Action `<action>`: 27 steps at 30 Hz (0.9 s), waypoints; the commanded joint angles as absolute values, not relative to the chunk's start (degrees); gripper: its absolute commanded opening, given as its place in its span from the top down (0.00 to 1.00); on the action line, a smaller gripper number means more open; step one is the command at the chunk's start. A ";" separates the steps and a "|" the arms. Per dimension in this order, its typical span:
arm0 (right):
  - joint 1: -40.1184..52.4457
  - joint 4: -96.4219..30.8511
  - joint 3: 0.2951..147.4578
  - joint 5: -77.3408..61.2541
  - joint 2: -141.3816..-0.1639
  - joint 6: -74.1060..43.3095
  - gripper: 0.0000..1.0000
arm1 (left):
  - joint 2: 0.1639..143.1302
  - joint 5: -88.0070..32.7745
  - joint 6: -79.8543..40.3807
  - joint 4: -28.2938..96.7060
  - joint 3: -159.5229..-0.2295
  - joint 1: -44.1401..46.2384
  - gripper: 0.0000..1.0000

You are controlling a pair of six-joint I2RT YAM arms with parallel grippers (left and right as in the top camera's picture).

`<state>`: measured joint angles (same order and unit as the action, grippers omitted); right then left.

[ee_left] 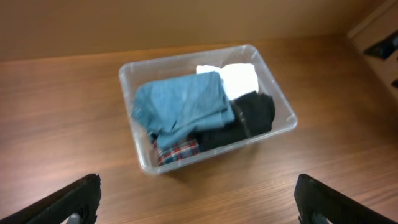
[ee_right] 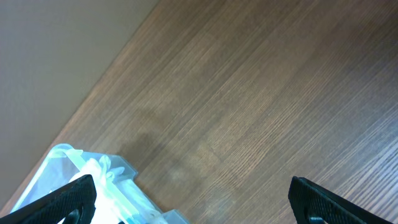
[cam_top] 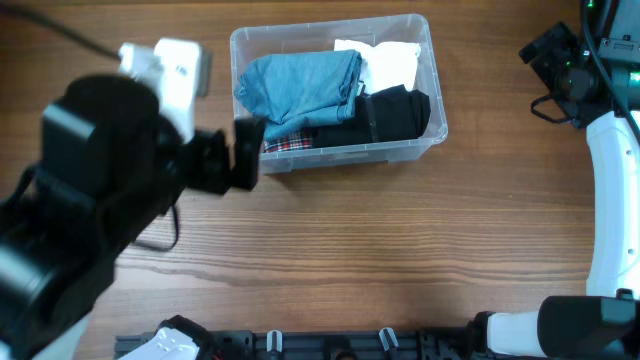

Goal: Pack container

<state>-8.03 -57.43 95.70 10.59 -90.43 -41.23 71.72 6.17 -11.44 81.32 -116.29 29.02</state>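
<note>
The clear plastic container (cam_top: 340, 152) stands at the back middle of the wooden table. It holds a folded blue garment (cam_top: 300, 85), a white one (cam_top: 388, 62), a black one (cam_top: 385, 115) and a red plaid one (cam_top: 290, 143). My left gripper (cam_top: 245, 152) hovers at the container's front left corner. In the left wrist view the container (ee_left: 186, 158) lies ahead and the left gripper (ee_left: 199, 205) is open wide and empty. My right gripper (cam_top: 542, 60) is far right of the container. In the right wrist view it (ee_right: 193, 199) is open and empty, with a container corner (ee_right: 68, 155) at lower left.
The bulky black and white left arm (cam_top: 110, 190) hides much of the table's left side in the overhead view. The white right arm (cam_top: 610, 190) runs along the right edge. A black rail with fittings (cam_top: 330, 345) lines the front edge.
</note>
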 commanded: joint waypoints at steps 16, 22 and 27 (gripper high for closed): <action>-7.68 -57.25 95.50 11.57 -90.54 -42.15 0.00 | 31.75 4.45 -10.70 54.28 -70.78 1.48 0.00; -7.68 -57.25 95.50 11.57 -90.54 -42.15 0.00 | 20.69 -2.46 -10.70 19.20 -38.17 -3.42 0.00; -7.68 -57.25 95.50 11.57 -90.54 -42.17 0.00 | 11.99 -3.60 -10.70 4.78 -19.46 -3.92 0.00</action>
